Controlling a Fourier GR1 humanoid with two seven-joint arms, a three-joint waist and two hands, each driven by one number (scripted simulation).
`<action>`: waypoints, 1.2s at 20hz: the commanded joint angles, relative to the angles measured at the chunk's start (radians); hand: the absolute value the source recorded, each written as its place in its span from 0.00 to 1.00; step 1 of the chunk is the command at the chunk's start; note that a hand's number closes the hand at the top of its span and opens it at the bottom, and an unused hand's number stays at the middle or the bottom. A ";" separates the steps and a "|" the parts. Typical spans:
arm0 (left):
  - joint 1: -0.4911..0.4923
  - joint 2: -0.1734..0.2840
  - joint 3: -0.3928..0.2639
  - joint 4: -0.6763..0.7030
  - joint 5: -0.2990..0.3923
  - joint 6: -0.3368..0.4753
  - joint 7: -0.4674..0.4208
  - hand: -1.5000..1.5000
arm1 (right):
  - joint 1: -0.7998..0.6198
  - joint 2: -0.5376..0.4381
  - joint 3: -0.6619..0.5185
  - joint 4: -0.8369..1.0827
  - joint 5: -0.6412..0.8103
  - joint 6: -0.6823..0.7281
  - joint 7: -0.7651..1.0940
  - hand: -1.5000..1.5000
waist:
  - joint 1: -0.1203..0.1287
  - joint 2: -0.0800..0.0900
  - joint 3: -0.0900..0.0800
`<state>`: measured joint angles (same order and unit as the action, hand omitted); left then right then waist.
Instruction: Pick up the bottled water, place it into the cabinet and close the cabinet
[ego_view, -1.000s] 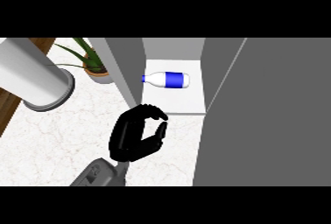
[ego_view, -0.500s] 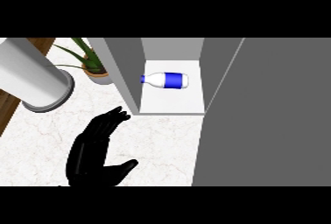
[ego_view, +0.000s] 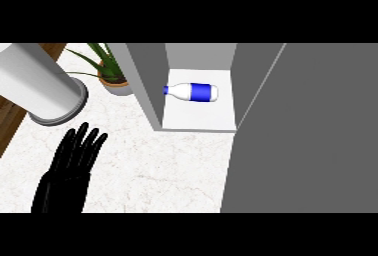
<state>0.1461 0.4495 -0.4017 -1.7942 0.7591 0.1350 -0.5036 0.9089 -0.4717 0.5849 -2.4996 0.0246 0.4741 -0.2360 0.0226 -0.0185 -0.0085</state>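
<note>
Left hand (ego_view: 68, 172) flat, fingers straight, holding nothing, at counter's (ego_view: 170, 160) near-left edge. Bottle (ego_view: 193, 92) lies on its side in cabinet (ego_view: 199, 120), long axis left-right, cap pointing left.

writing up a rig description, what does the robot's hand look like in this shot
Only one hand shows, at the lower left of the head view. It is glossy black all over, with long slim fingers and a broader palm below them. No cables, markings or sleeve are visible, and the forearm behind it is out of view.

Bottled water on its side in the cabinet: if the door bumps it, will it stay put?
The bottled water lies on its side on the cabinet floor, so its round body could roll if nudged. Tipping seems unlikely, since it is already down. It probably would not deform, though that cannot be told.
</note>
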 joint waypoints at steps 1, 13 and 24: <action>0.068 0.068 0.071 -0.032 0.063 -0.060 0.004 0.00 | -0.062 -0.047 0.120 -0.159 0.199 0.036 0.107 1.00 | 0.016 -0.003 -0.004; 0.169 0.171 0.170 -0.077 0.149 -0.194 -0.001 0.00 | -0.159 0.055 0.312 -0.074 0.044 -0.069 0.174 1.00 | 0.069 0.014 -0.006; 0.182 0.237 0.221 -0.078 0.189 -0.300 0.005 0.00 | -0.300 0.056 0.264 -0.032 -0.017 -0.063 0.263 1.00 | 0.141 0.045 -0.008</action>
<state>0.3208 0.6651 -0.1990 -1.8704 0.9269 -0.1316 -0.5043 0.6809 -0.4682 0.6602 -2.4892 0.0074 0.3837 -0.0790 0.1442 0.0182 -0.0162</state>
